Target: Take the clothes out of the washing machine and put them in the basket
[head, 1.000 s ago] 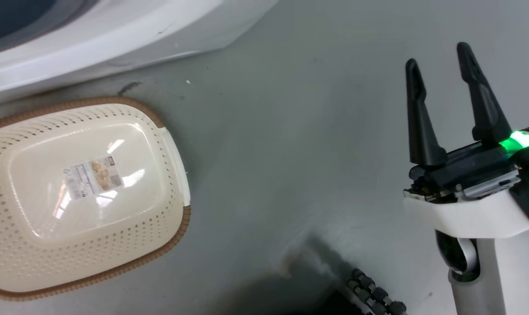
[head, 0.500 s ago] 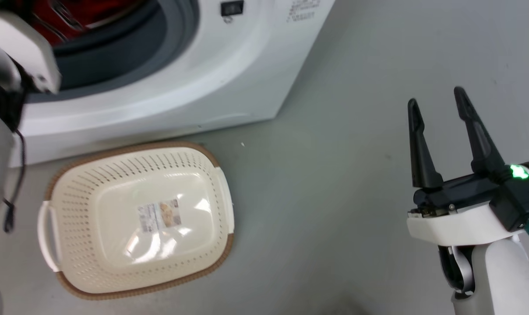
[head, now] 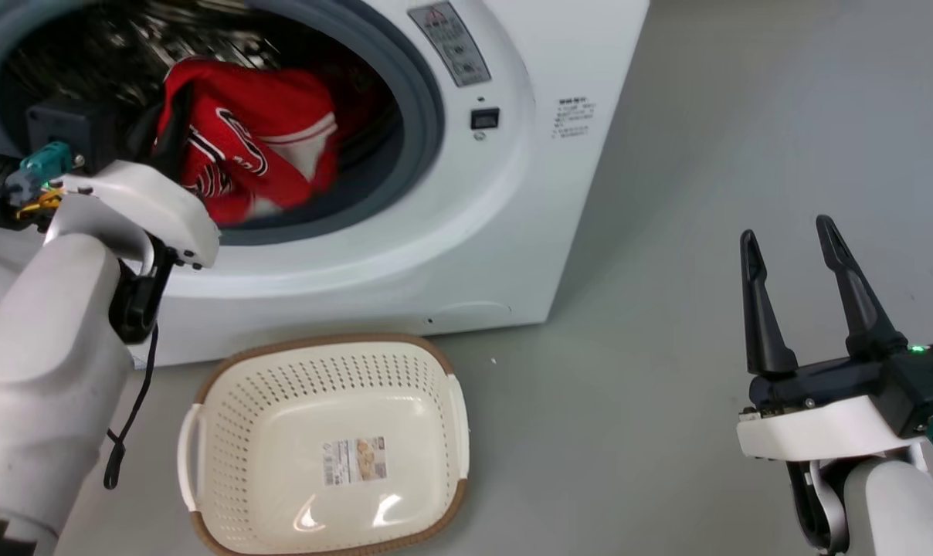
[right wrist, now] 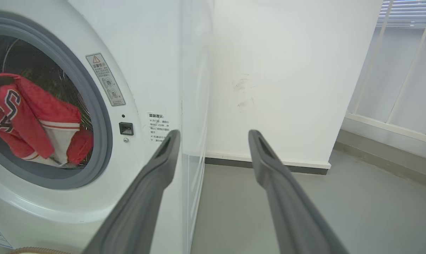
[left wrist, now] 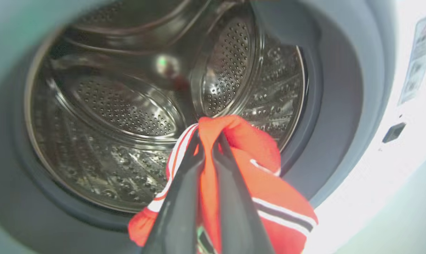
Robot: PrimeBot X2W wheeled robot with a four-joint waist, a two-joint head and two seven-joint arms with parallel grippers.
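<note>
One red garment (left wrist: 250,141) clamped in left end effector (left wrist: 208,138), at porthole (left wrist: 340,106).

Grey floor (head: 667,154), smooth and faintly glossy. White wall (right wrist: 287,70) with a faint smudge (right wrist: 243,91), dark skirting (right wrist: 227,162) along its foot. Farther right, white bars (right wrist: 408,70), blinds (right wrist: 407,10) above. Bright, even light.

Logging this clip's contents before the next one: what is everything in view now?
washing machine: one, white, grey porthole rim, behind the basket
clothes: one bundle, red, white trim, at the drum mouth
basket: one, cream, brown rim, on the floor
warning sticker: one, pale, right of the porthole
floor: one, grey, under the basket
wall: one, white, right of the washing machine
left tool: one, dark, shut on the clothes
right tool: one, dark, open, above the floor
</note>
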